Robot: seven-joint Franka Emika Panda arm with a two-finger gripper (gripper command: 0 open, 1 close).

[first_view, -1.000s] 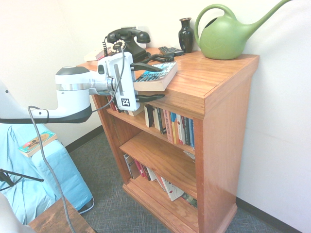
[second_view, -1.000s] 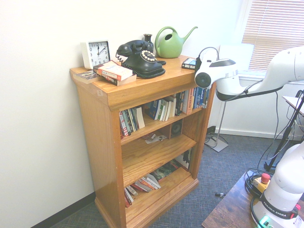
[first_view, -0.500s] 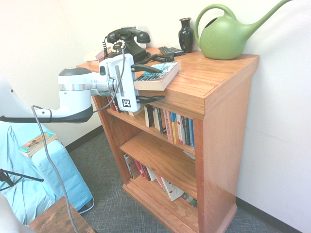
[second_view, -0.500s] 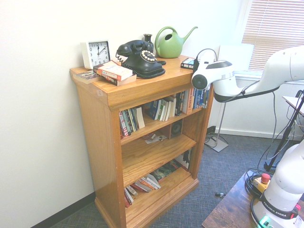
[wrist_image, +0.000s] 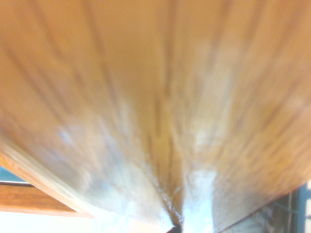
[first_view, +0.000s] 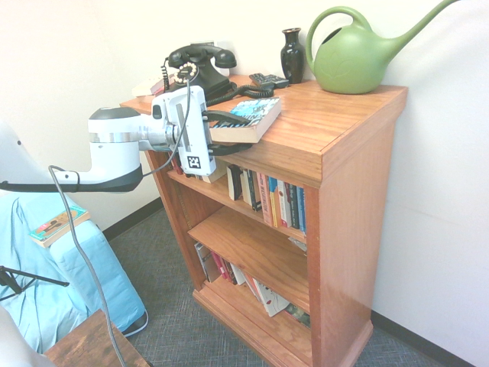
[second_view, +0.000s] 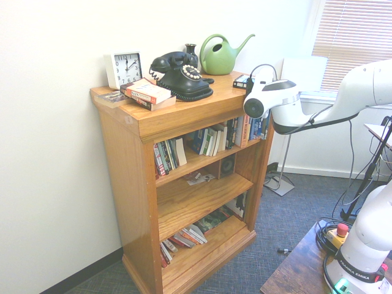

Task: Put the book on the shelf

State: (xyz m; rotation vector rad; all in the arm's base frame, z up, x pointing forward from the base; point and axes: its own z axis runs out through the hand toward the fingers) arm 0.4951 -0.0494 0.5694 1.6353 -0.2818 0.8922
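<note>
The book (first_view: 248, 118), a thick paperback with a blue-teal cover and cream page edges, lies flat at the front edge of the bookcase top (first_view: 336, 122). The second exterior view shows it as a small dark corner (second_view: 243, 81) beside the arm's wrist. My gripper (first_view: 243, 134) reaches in level from the left. One finger lies over the cover and the other under the book's overhanging end, and a little gap remains below. The shelf (first_view: 221, 191), the highest inner board, runs just beneath. The wrist view shows only blurred wood grain.
On the bookcase top stand a black telephone (first_view: 200, 65), a dark vase (first_view: 292, 53), a green watering can (first_view: 355, 53), a clock (second_view: 125, 67) and a small stack of books (second_view: 147, 94). A row of upright books (first_view: 275, 200) fills the shelf's right part. A blue seat (first_view: 69, 283) is at the left.
The two fingers have drawn closer together around the book's near end. The hand has shifted slightly left. The book has not moved.
</note>
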